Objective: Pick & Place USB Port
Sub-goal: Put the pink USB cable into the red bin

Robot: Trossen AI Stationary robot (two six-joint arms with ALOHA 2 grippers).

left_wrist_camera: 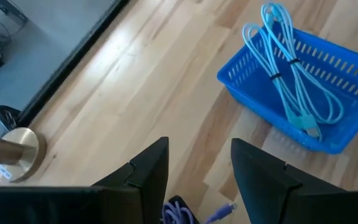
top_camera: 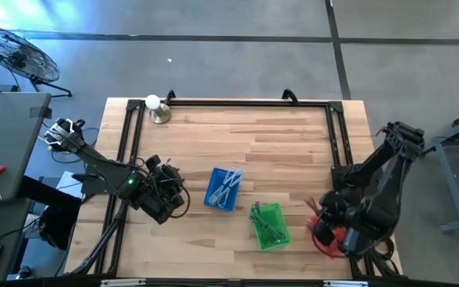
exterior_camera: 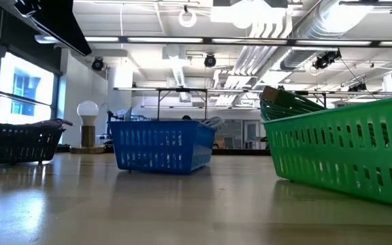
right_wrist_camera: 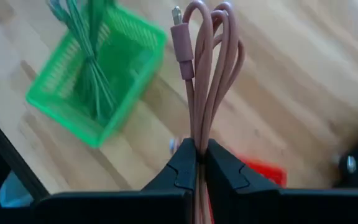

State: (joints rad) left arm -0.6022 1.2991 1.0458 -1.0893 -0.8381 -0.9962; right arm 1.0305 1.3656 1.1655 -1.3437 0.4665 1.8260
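right tool point(right_wrist_camera: 197, 163): clenched on a coiled pink USB cable point(right_wrist_camera: 205, 68), loops pinched mid-bundle so the plug end stands free above the fingers; sits at the bench's right near corner in the high view, over the red basket point(top_camera: 331, 239).
pink cable: held clear of the bench point(top_camera: 277, 135), not in any basket; likely just lifted for a move to its matching bin, or about to be dropped in the red one, can't tell which.
left tool point(left_wrist_camera: 197, 168): released, fingers parted with nothing between them; raised over the bench at its left near side, just beside the blue basket point(top_camera: 223, 190).
purple cable point(left_wrist_camera: 185, 213): a bit shows under the left tool, lying in the black basket; probably the next pick, which would explain the parted fingers above it.
blue basket: holds a light-blue USB cable point(left_wrist_camera: 291, 74), tied bundle, plug hanging at the rim.
green basket point(top_camera: 269, 226): holds a green cable bundle point(right_wrist_camera: 89, 56); colours look sorted by basket.
black basket point(exterior_camera: 15, 141): at the low view's left edge, holds the purple cable.
lamp point(top_camera: 156, 108): bulb on a brass base at the far left corner, well apart from the work.
step: mid-task judgement, three baskets filled, pink in hand.
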